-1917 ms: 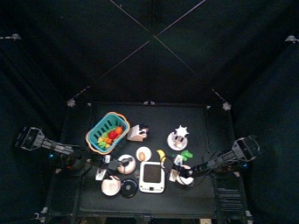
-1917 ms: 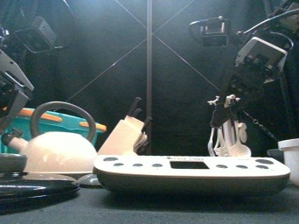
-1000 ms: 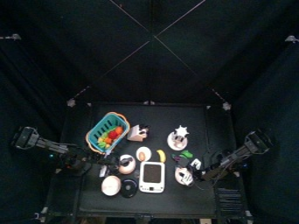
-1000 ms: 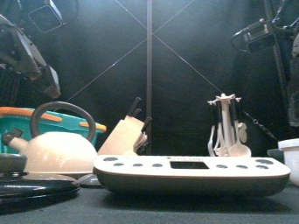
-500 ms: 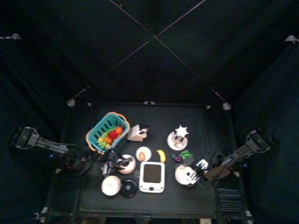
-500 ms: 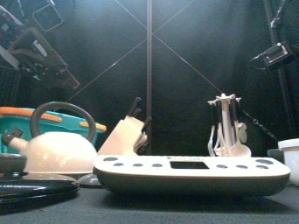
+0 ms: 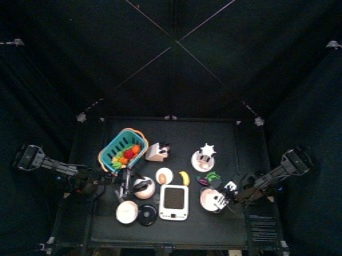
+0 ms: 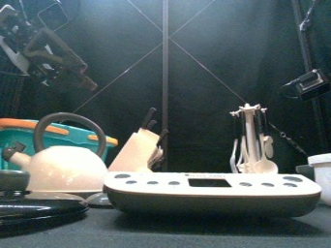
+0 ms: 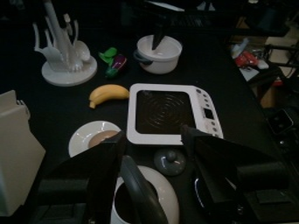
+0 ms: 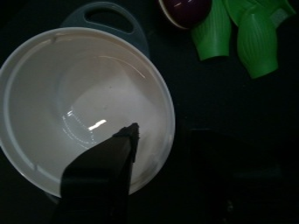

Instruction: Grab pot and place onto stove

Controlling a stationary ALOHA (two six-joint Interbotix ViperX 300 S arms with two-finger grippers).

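Note:
The pot [image 10: 82,87] is a small pale round pan with a stub handle. It stands on the table just right of the white stove [image 7: 174,203], which has a dark burner patch [image 9: 163,112]. My right gripper [image 10: 170,131] is open over the pot's edge, one jaw inside the bowl and the other outside the wall, with small gaps to the rim. The left wrist view shows the pot [image 9: 159,57] beyond the stove with the right arm above it. My left gripper [image 9: 163,149] hangs open and holds nothing, above a white kettle [image 9: 146,188] left of the stove.
A teal basket [image 7: 124,150] of fruit stands at the back left. A white utensil rack [image 9: 65,52], a banana [image 9: 108,94] and a small plate [image 9: 93,138] lie near the stove. Green [image 10: 239,35] and purple [image 10: 187,7] toys lie beside the pot. A cream dish [image 7: 130,212] sits front left.
The right arm has drawn back from above the table's middle toward its own side. The right gripper's jaws have narrowed around the pot's rim.

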